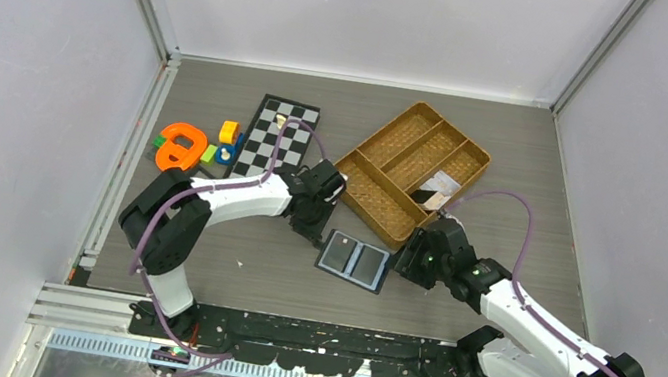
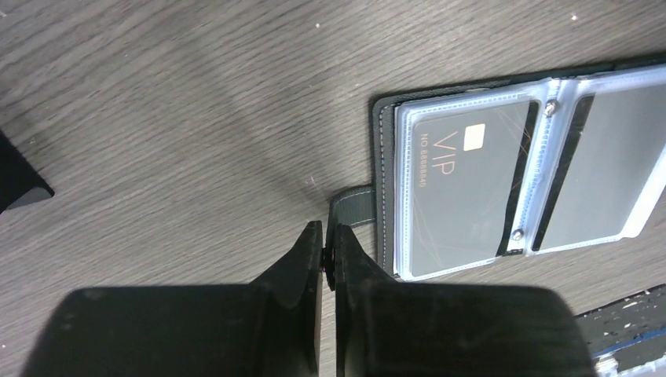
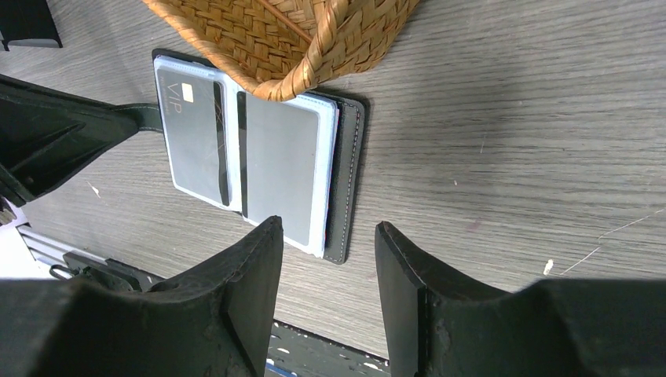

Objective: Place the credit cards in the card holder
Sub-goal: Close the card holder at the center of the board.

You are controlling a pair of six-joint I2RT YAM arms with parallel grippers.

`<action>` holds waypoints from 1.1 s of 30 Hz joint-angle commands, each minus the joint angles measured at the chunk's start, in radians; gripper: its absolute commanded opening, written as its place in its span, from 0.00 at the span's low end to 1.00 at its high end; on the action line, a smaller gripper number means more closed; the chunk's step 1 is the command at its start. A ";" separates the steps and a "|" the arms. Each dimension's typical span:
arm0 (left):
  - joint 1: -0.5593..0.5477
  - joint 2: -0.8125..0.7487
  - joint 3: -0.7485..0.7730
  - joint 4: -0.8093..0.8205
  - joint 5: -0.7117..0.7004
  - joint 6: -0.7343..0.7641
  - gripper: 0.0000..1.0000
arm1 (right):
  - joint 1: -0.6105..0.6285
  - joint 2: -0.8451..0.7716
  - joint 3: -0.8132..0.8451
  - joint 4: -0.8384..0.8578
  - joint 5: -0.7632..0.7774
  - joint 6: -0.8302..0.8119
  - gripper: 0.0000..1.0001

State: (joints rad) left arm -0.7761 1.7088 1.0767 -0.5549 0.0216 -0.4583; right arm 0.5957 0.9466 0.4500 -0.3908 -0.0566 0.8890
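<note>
**Black wallet open on the table, left gripper on its strap**

The wallet (image 1: 354,260) lies spread flat near the middle of the wood-grain table (image 1: 517,157), clear sleeves facing up. A dark card marked VIP (image 2: 463,188) sits in its left sleeve, and a grey card (image 2: 597,165) fills the right one.

The left gripper (image 2: 328,233) is at the wallet's 9 o'clock. Its fingers are pressed together with barely a slit between them, and the strap (image 2: 355,207) runs from the wallet's edge into their tips. From the right wrist view the strap looks pulled straight toward them.

The right gripper (image 3: 326,243) is at the wallet's 3 o'clock. Its fingers are spread wide with nothing between them, and they hang over the wallet's right edge.

A woven tray (image 1: 398,143) stands at the wallet's 1 o'clock, its near corner just beside the wallet; whether they touch I cannot tell. More cards (image 1: 438,187), one whitish and one dark, lie in the tray compartment nearest the right gripper.

A chessboard (image 1: 279,139) is at 11 o'clock from the wallet. Beyond it at 10 o'clock are an orange toy (image 1: 180,146) and a yellow block (image 1: 230,132).
</note>
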 commanded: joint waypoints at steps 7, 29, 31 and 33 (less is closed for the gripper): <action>0.006 -0.103 0.033 -0.079 -0.075 0.082 0.00 | 0.000 0.016 0.012 0.023 0.014 0.003 0.52; 0.034 -0.190 0.137 -0.185 0.269 0.143 0.00 | 0.001 0.048 -0.048 0.123 -0.020 0.023 0.53; 0.034 -0.181 0.101 -0.120 0.316 0.103 0.00 | 0.000 0.042 -0.054 0.127 -0.022 0.026 0.53; 0.032 -0.173 0.050 -0.028 0.369 0.052 0.00 | 0.001 0.043 -0.062 0.137 -0.022 0.029 0.53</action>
State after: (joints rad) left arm -0.7437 1.5234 1.1904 -0.7471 0.2382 -0.3130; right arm 0.5957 0.9951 0.4000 -0.3031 -0.0795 0.8997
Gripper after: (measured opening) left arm 0.034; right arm 0.524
